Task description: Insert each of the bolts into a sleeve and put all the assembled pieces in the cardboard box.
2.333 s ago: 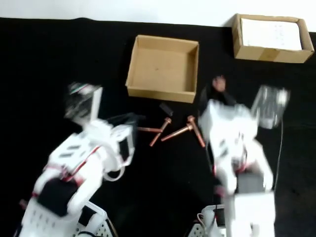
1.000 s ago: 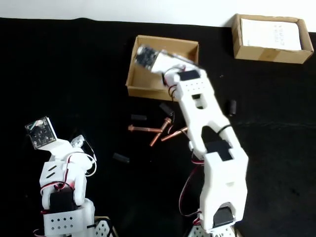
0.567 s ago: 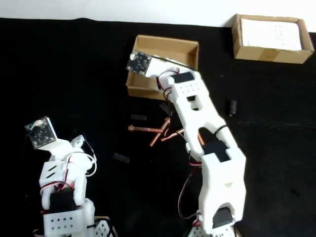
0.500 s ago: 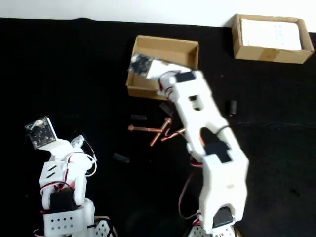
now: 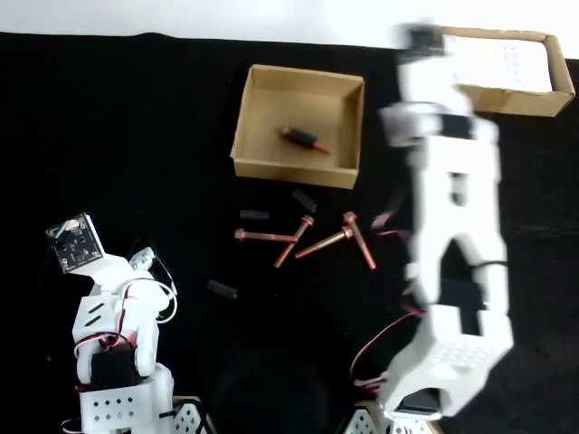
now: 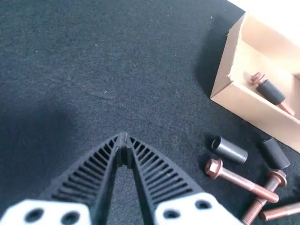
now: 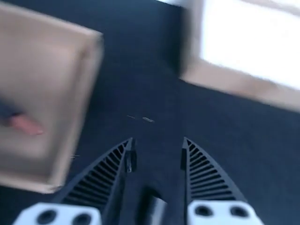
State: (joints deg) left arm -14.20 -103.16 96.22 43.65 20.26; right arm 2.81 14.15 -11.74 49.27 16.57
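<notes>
Sitting flat in the cardboard box point(image 5: 289, 170), the sleeved bolt point(image 5: 303, 138) lies diagonal, copper tip toward the right arm's side. The right gripper point(image 7: 157, 147) hangs beside the box, jaws apart, empty. The left gripper point(image 6: 123, 140) is closed, well away.

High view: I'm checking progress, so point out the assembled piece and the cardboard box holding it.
assembled piece point(image 5: 298, 136): high view, on its black sleeve.
cardboard box point(image 5: 294, 170): high view, on its near wall.
</notes>
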